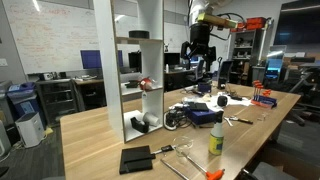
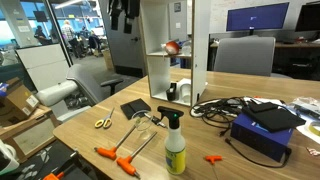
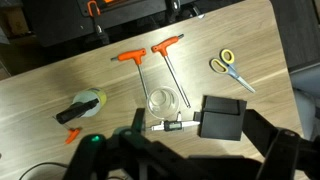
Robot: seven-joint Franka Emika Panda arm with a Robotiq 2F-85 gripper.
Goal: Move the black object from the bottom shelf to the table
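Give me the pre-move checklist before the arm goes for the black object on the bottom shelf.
1. Black object sits in the bottom shelf, seen in both exterior views: ok.
2. Gripper empty, jaws apart in the wrist view: ok.
3. Gripper level with the shelf opening: not ok, it hangs high above the table.
4. Bare wood near the shelf for the set-down: ok.
5. Approach free of the cables beside the shelf: cannot tell.
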